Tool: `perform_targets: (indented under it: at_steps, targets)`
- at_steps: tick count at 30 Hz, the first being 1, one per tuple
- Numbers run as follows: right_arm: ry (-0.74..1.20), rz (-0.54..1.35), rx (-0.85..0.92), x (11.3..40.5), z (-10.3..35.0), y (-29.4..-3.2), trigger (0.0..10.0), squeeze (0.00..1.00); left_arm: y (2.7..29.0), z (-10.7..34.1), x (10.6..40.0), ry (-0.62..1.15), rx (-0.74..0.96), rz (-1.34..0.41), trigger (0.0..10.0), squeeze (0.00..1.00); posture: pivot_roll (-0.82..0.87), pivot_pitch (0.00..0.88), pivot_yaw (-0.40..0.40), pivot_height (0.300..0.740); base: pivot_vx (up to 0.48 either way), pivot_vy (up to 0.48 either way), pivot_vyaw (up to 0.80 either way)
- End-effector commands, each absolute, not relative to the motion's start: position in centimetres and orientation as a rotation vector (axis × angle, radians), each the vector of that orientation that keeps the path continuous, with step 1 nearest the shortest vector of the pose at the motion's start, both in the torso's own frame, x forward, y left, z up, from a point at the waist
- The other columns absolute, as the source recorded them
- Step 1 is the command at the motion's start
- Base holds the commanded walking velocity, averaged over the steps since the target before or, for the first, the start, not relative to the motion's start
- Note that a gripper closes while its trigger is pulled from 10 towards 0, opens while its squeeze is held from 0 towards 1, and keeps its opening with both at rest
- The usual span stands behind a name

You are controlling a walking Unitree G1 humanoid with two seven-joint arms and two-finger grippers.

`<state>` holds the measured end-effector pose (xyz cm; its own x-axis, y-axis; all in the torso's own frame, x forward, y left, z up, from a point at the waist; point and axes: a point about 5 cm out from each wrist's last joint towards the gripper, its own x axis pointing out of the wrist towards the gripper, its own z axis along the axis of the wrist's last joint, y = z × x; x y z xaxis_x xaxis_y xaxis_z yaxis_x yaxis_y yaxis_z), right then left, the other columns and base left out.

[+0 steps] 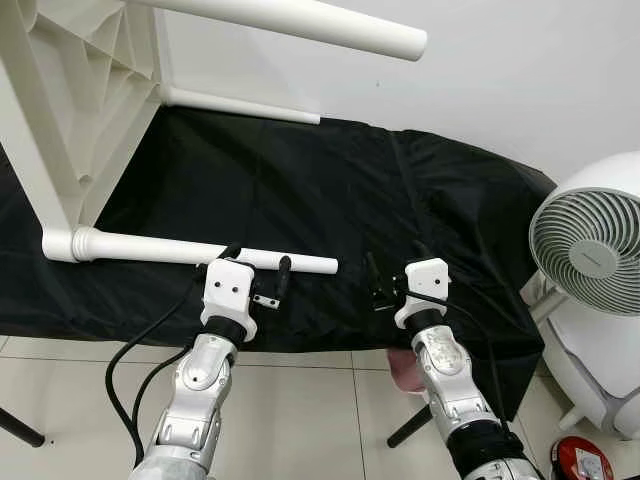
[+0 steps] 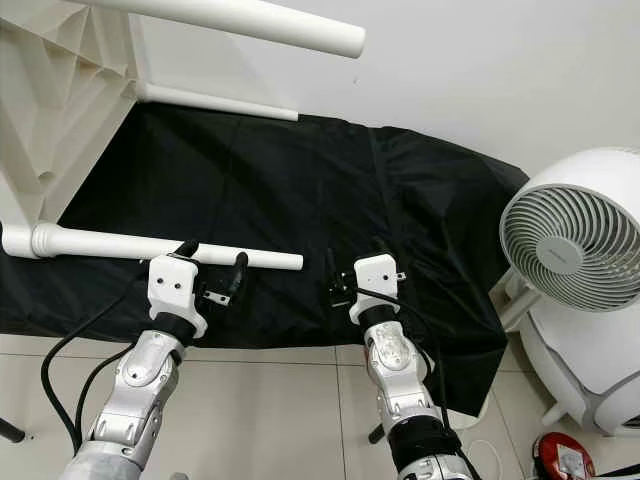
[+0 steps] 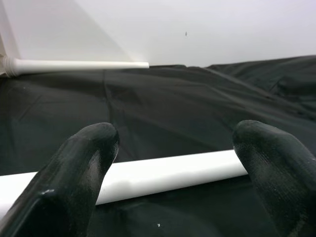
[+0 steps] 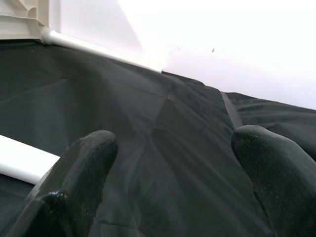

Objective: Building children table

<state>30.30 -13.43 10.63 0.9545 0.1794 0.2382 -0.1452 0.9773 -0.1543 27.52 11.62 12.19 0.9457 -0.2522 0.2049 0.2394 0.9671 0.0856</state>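
The white children's table [image 1: 70, 90] lies on its side on a black cloth [image 1: 330, 190], its ribbed underside facing me. One leg [image 1: 320, 25] juts out high up, another [image 1: 240, 104] lies along the wall, and a near leg [image 1: 150, 248] lies along the cloth's front. My left gripper [image 1: 258, 260] is open just above the near leg's free end; that leg [image 3: 168, 173] crosses below both fingertips [image 3: 84, 158] without being gripped. My right gripper [image 1: 396, 258] stands open over bare cloth, right of the leg's tip [image 4: 19, 159].
A white fan [image 1: 590, 245] on a white base stands close to the right of the cloth's edge. On the tiled floor a red object [image 1: 583, 462] sits at the bottom right. A white wall [image 1: 480, 70] backs the cloth.
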Motion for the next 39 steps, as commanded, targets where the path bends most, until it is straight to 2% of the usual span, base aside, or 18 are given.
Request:
perform_targets:
  at_steps: [1,17,39]
  targets:
    - [-0.235,0.137,-0.146,30.42,10.35,-14.03,10.0,0.0,12.07,12.39,27.75,-0.211,0.054,-0.215,10.0,0.0,0.02,0.0,-0.103,0.74,0.0,0.334,0.0]
    - [-0.237,0.122,-0.149,30.46,10.37,-14.28,10.0,0.0,12.32,12.44,28.03,-0.203,0.082,-0.219,10.0,0.0,0.01,0.0,-0.099,0.74,0.0,0.447,0.0]
    - [-0.239,0.128,-0.163,30.59,10.4,-14.15,10.0,0.0,11.77,12.85,27.89,-0.24,0.146,-0.238,10.0,0.0,0.02,0.0,-0.103,0.74,0.0,0.0,0.0]
